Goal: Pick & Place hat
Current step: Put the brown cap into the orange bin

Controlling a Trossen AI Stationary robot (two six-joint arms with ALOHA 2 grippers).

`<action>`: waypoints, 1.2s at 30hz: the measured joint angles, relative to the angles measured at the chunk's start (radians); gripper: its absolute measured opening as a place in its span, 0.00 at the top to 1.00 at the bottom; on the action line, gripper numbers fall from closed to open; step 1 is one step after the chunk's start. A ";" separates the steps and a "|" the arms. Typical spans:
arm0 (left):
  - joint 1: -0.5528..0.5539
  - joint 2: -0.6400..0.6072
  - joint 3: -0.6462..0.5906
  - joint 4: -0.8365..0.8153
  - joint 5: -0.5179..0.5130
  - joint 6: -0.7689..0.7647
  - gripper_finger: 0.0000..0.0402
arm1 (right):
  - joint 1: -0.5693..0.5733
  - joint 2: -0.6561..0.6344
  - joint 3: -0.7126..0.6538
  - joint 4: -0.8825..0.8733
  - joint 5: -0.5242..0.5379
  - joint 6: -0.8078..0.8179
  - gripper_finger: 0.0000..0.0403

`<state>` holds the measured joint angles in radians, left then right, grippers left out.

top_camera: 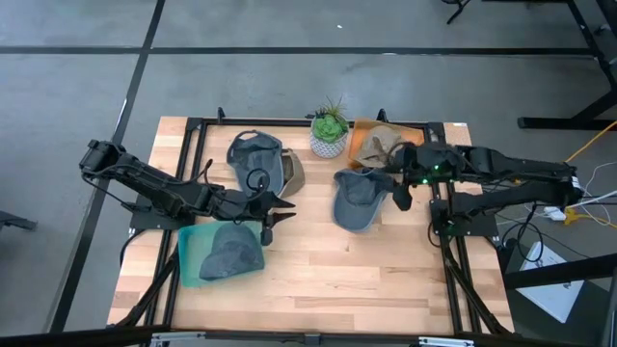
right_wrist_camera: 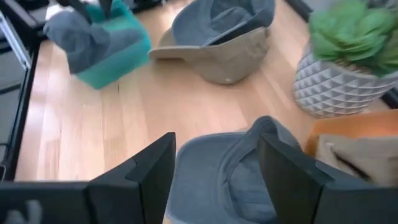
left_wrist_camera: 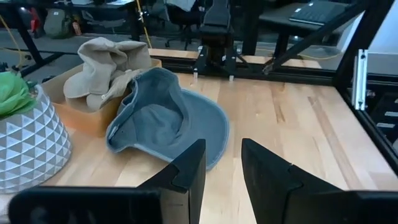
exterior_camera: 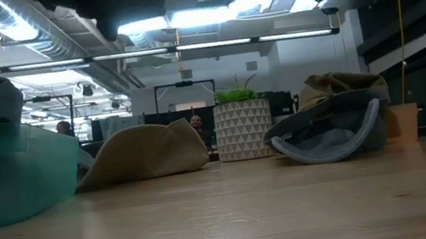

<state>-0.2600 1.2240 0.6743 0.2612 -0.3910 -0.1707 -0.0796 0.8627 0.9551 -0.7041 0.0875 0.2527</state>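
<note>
The high view shows the left gripper (top_camera: 267,214), fingers apart, empty, beside the teal bin (top_camera: 189,258); the right gripper (top_camera: 398,190), open, hovers seemingly over the grey hat (top_camera: 359,200), bare wood nearer.

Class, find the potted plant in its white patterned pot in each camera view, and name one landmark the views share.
High: potted plant at table's far edge, centre.
Low: centre.
Left wrist: left edge.
Right wrist: upper right.
Landmark: grey cap beside it.
</note>
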 joint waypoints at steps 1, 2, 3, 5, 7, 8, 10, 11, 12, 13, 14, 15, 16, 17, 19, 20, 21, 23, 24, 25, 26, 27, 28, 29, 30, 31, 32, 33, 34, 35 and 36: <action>0.000 0.000 0.000 -0.003 -0.002 0.000 0.76 | 0.010 0.000 -0.022 0.023 0.007 -0.003 0.45; 0.000 0.000 0.000 -0.009 -0.003 0.000 0.76 | 0.019 0.000 -0.045 0.046 0.020 -0.006 0.45; 0.000 0.000 0.000 -0.012 -0.003 0.000 0.76 | 0.028 0.001 -0.068 0.071 0.033 -0.007 0.45; 0.001 0.000 0.000 -0.016 -0.003 0.001 0.76 | 0.042 0.004 -0.115 0.133 0.064 -0.002 0.45; 0.011 0.000 0.000 -0.029 0.001 0.016 0.76 | 0.056 0.009 -0.156 0.183 0.078 0.017 0.45; 0.018 0.000 0.001 -0.040 0.007 0.022 0.76 | 0.063 0.014 -0.173 0.212 0.078 0.030 0.45; 0.031 0.000 0.021 -0.117 0.028 0.017 0.76 | 0.079 0.023 -0.199 0.259 0.078 0.048 0.45; 0.038 0.001 0.041 -0.180 0.033 0.005 0.76 | 0.088 0.030 -0.206 0.274 0.079 0.052 0.45; 0.043 0.001 0.061 -0.252 0.034 -0.013 0.76 | 0.098 0.036 -0.210 0.293 0.079 0.054 0.45; 0.049 0.001 0.082 -0.325 0.030 -0.036 0.76 | 0.109 0.045 -0.210 0.304 0.086 0.054 0.45; 0.056 0.001 0.101 -0.396 0.022 -0.063 0.76 | 0.123 0.055 -0.210 0.314 0.105 0.055 0.45; 0.063 0.001 0.118 -0.456 0.010 -0.095 0.76 | 0.137 0.063 -0.210 0.320 0.131 0.054 0.45; 0.068 0.001 0.134 -0.502 0.000 -0.131 0.76 | 0.153 0.073 -0.210 0.326 0.159 0.053 0.45; 0.073 0.001 0.148 -0.538 -0.009 -0.163 0.76 | 0.167 0.085 -0.210 0.334 0.187 0.053 0.45; 0.081 0.001 0.170 -0.595 -0.008 -0.220 0.76 | 0.189 0.105 -0.210 0.341 0.242 0.050 0.45; 0.084 0.002 0.176 -0.614 -0.004 -0.246 0.76 | 0.198 0.115 -0.210 0.343 0.266 0.050 0.45; 0.086 0.009 0.178 -0.622 0.003 -0.270 0.76 | 0.204 0.125 -0.210 0.344 0.292 0.052 0.45; 0.091 0.025 0.178 -0.634 0.030 -0.304 0.76 | 0.216 0.145 -0.210 0.348 0.340 0.060 0.45; 0.093 0.036 0.178 -0.638 0.041 -0.318 0.76 | 0.220 0.156 -0.210 0.352 0.359 0.070 0.45; 0.093 0.050 0.178 -0.637 0.052 -0.331 0.76 | 0.225 0.167 -0.210 0.358 0.376 0.080 0.45; 0.093 0.066 0.178 -0.643 0.053 -0.343 0.76 | 0.228 0.178 -0.210 0.361 0.389 0.085 0.45; 0.093 0.085 0.178 -0.649 0.050 -0.350 0.76 | 0.231 0.189 -0.210 0.366 0.397 0.086 0.45; 0.093 0.103 0.178 -0.654 0.041 -0.353 0.76 | 0.235 0.201 -0.210 0.375 0.401 0.087 0.45; 0.093 0.119 0.178 -0.656 0.029 -0.356 0.76 | 0.237 0.212 -0.210 0.383 0.400 0.088 0.45; 0.098 0.134 0.178 -0.655 0.021 -0.357 0.76 | 0.237 0.224 -0.210 0.391 0.400 0.088 0.45; 0.104 0.148 0.178 -0.655 0.019 -0.357 0.76 | 0.237 0.236 -0.210 0.403 0.399 0.088 0.45; 0.111 0.162 0.178 -0.655 0.019 -0.358 0.76 | 0.237 0.246 -0.210 0.407 0.399 0.088 0.45; 0.118 0.175 0.178 -0.657 0.019 -0.359 0.76 | 0.237 0.256 -0.210 0.405 0.399 0.088 0.45; 0.125 0.187 0.178 -0.657 0.019 -0.360 0.76 | 0.237 0.266 -0.210 0.404 0.399 0.088 0.45; 0.132 0.198 0.178 -0.663 0.019 -0.365 0.76 | 0.236 0.275 -0.210 0.405 0.399 0.088 0.45; 0.138 0.211 0.178 -0.669 0.018 -0.366 0.76 | 0.236 0.282 -0.210 0.405 0.399 0.088 0.45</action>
<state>-0.1216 1.4353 0.8520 -0.4081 -0.3725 -0.5371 0.1566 1.1446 0.7448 -0.2989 0.4870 0.3408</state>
